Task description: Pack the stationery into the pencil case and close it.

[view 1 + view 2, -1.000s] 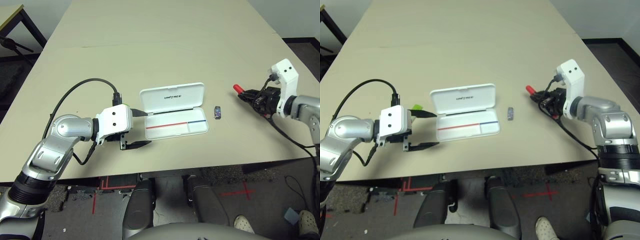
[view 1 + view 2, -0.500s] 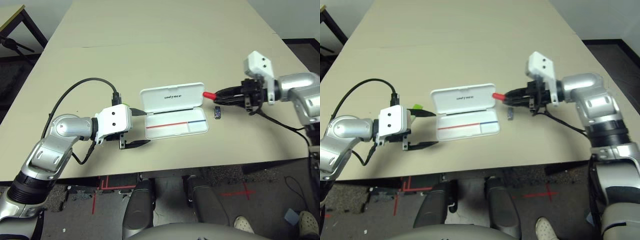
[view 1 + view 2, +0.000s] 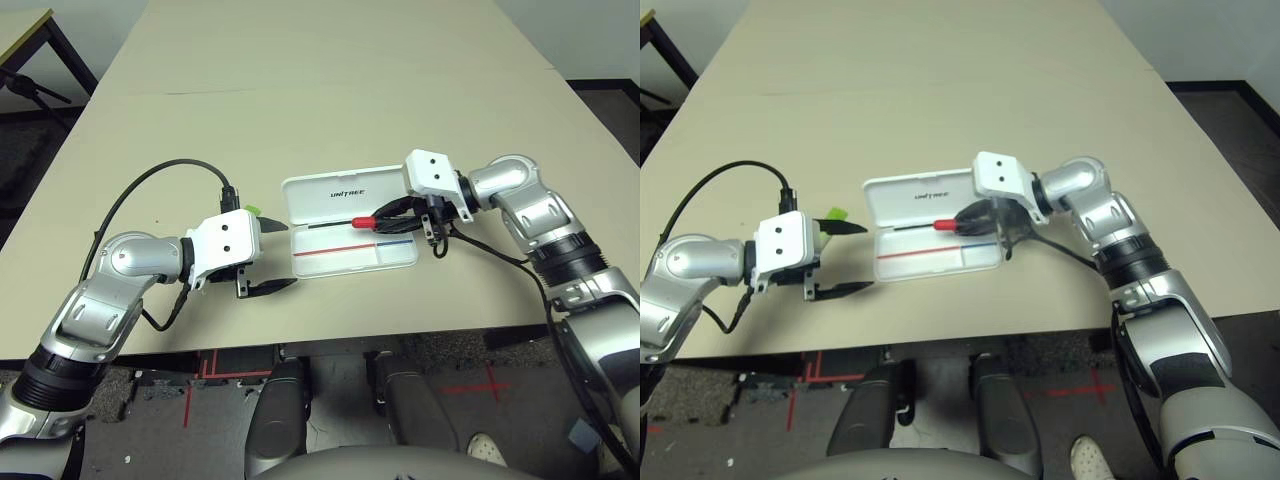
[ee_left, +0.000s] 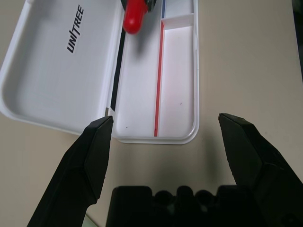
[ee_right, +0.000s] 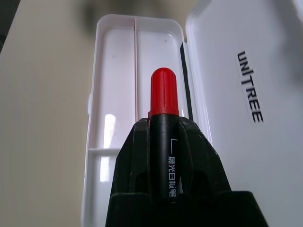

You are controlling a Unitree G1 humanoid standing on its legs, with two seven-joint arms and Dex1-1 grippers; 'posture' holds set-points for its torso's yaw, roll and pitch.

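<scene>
1. Left eye view: White pencil case point(image 3: 325, 262) open on the counter point(image 3: 300, 120), lid point(image 3: 310, 206) tilted up along the far side. Red-capped marker point(image 3: 363, 222) clamped between the fingers of the right gripper point(image 3: 374, 223), over the case, cap pointing toward the left arm. Apparent step in hand: loading of the marker. Task judged to be at an early stage, with closing far off.

2. Right eye view: Green bar point(image 3: 837, 214) on the counter, outside the case, just beyond the left gripper point(image 3: 871, 257) and partly hidden by it. Probable later item for the left arm. Not to be forgotten before closing.

3. Left wrist view: Fingers of the left gripper wide apart, empty, near the end of the case. Marker cap above the long compartment point(image 4: 135, 90) between the red stripe point(image 4: 159, 85) and the hinge side. Contact with the compartment floor: cannot tell. Advised: hold the left gripper clear during placement.

4. Right wrist view: Fingers of the right gripper together on the black barrel point(image 5: 163, 151), cap pointing along the case. Likely next move: align the barrel with the hinge-side compartment, lower until fully inside the walls, then part the fingers and retract. Risk: barrel caught on the divider point(image 5: 135, 71) or left across the rim, blocking later lid closure. Check for a flat seat before release.
</scene>
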